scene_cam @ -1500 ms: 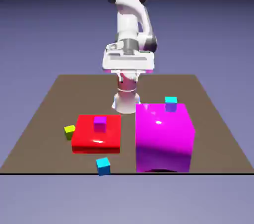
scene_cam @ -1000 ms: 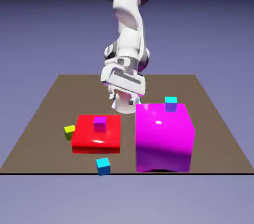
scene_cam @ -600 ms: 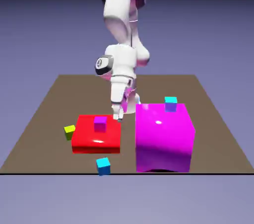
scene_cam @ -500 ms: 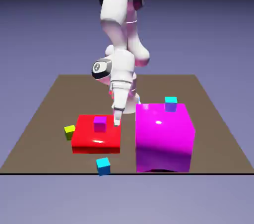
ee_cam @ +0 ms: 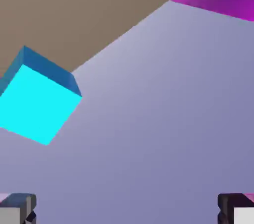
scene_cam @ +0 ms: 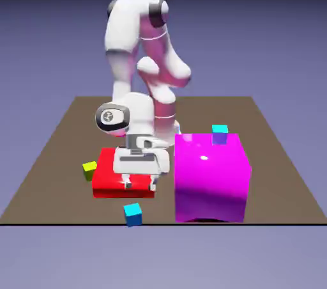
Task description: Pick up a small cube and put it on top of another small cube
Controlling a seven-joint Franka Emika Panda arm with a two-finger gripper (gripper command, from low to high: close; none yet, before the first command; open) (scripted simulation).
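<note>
Fingers (scene_cam: 140, 185) spread apart, empty, over the red block (scene_cam: 105, 182); cyan cube (scene_cam: 133, 214) just before it, olive cube (scene_cam: 89, 169) beside it, magenta block (scene_cam: 211, 176) opposite

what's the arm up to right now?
The white arm's hand hangs open and empty low over the near edge of the red block, just behind the cyan cube at the table's front edge. In the hand view that cube sits off to the left, not between the fingertips. The yellow-green cube lies untouched beside the red block. Nothing is stacked yet; it looks like a pre-grasp approach.
</note>
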